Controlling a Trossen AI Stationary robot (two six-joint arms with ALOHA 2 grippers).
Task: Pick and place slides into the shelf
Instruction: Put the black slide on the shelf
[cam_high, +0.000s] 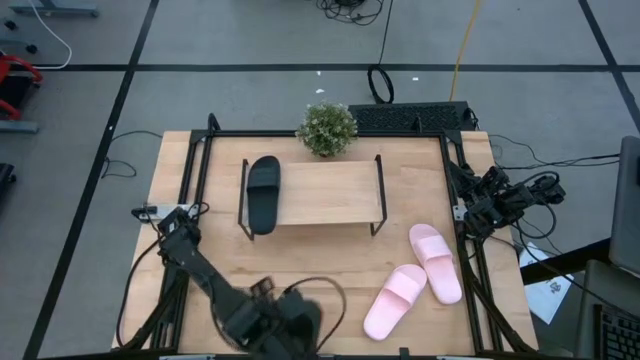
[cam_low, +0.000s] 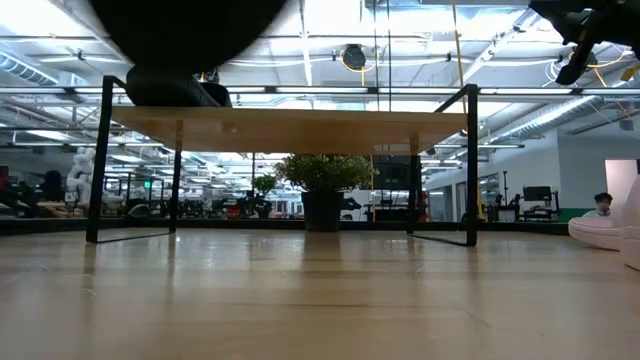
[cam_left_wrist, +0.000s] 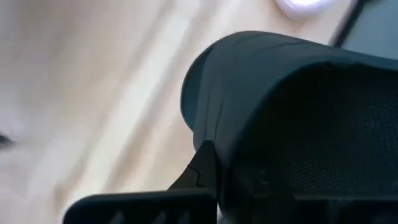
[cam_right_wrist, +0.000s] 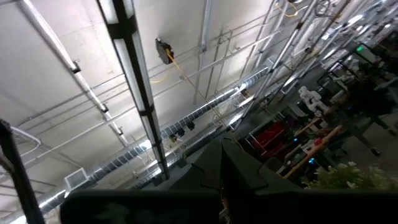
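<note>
Nearest the front edge of the surface (cam_high: 200, 250), the left gripper (cam_high: 275, 325) is raised w/ its fingers closed on a black slide (cam_left_wrist: 298, 124); in the left wrist view the dark strap and sole fill most of the frame, w/ light wood behind. Just right of that, still near the front, the pink pair lies on the surface: one pink slide (cam_high: 396, 299) angled diagonally, the other pink slide (cam_high: 437, 262) beside it, the two touching or nearly so. Mid-surface stands the shelf (cam_high: 335, 192), a light board on thin black legs, w/ a second black slide (cam_high: 264, 193) on its left end, lying front to back. In the low view the shelf board (cam_low: 290, 130) spans the frame w/ that slide on top at left. Behind the shelf, at the far edge, is a small potted plant (cam_high: 327, 129). The right gripper (cam_high: 497, 205) waits off the surface's right edge, raised; its fingers are closed.
</note>
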